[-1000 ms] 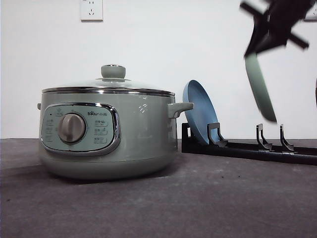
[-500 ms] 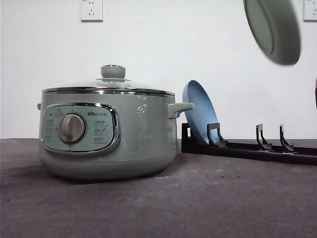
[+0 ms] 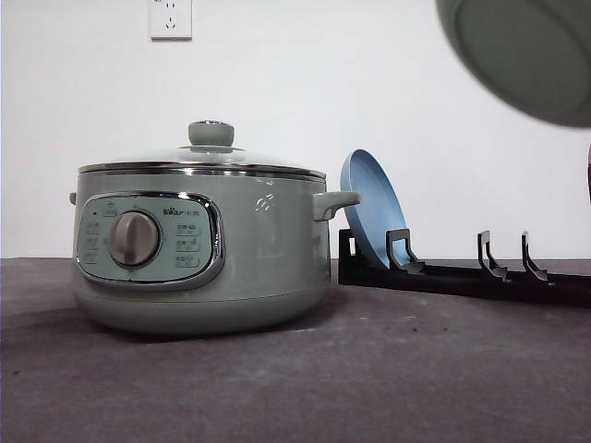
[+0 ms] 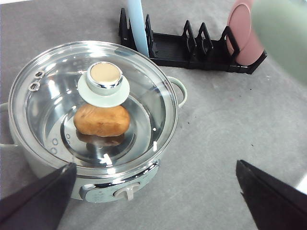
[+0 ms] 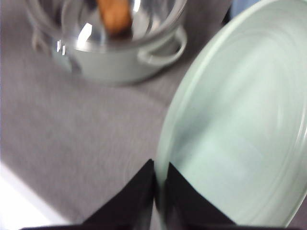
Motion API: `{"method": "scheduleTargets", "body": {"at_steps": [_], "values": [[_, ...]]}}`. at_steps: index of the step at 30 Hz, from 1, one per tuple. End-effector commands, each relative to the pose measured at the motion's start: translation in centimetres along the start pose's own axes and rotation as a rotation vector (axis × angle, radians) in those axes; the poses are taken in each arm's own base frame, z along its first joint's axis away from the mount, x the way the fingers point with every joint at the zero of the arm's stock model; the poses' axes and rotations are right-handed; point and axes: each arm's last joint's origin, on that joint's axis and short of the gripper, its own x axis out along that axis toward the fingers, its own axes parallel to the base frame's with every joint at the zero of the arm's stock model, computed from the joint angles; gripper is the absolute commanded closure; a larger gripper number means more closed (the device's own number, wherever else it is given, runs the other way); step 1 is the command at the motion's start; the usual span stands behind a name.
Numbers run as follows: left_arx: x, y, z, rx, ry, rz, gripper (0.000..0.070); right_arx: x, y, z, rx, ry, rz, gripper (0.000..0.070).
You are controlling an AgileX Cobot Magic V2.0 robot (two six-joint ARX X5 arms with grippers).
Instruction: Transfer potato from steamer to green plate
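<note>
The steamer (image 3: 199, 235), a pale sage-green electric pot with a chrome-framed panel and silver dial (image 3: 135, 238), stands at the left of the dark grey table (image 3: 295, 388), its knobbed glass lid (image 3: 205, 155) in place. Through that lid, the left wrist view shows the potato (image 4: 101, 120), orange-brown and rough-skinned, lying on the steel floor of the pot just beside the lid's knob (image 4: 104, 76). The left gripper (image 4: 158, 196) hangs above and in front of the steamer with its two dark fingers spread wide, grasping nothing. Behind and to the right of the pot, a black dish rack (image 3: 462, 269) sits against the white wall, a blue plate (image 3: 371, 205) standing on edge in its leftmost slot; the left wrist view also catches a pink plate (image 4: 243, 33) at the rack's far end. A wall socket (image 3: 171, 18) sits high above the steamer. At upper right, the green plate (image 3: 522, 55) is in the air, well above the table, blurred and tilted. The right gripper (image 5: 160, 194) is clamped on the rim of that plate, its dark fingers (image 5: 134, 191) closed to either side of the edge, with the steamer and potato seen blurred beyond.
</note>
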Motion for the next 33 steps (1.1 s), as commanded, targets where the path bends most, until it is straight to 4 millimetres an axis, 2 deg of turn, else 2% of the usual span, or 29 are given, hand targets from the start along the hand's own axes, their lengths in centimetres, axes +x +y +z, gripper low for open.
{"method": "scheduleTargets", "body": {"at_steps": [1,8,15,23,33], "values": [[-0.2,-0.2,0.5,0.018,-0.016,-0.009,0.0,1.0,1.0,-0.3,0.022,0.021,-0.017,0.07],[-0.2,-0.2,0.5,0.018,-0.016,-0.009,0.0,6.3,4.7,-3.8,0.002,0.115,-0.096,0.07],[-0.2,-0.2,0.5,0.018,-0.016,-0.009,0.0,10.9,7.0,-6.4,-0.013,0.217,-0.118,0.07],[-0.2,-0.2,0.5,0.018,-0.016,-0.009,0.0,15.5,8.9,-7.4,-0.075,0.324,-0.151,0.07],[-0.2,-0.2,0.5,0.018,-0.016,-0.009,0.0,19.6,11.0,-8.8,-0.143,0.428,-0.182,0.07]]}}
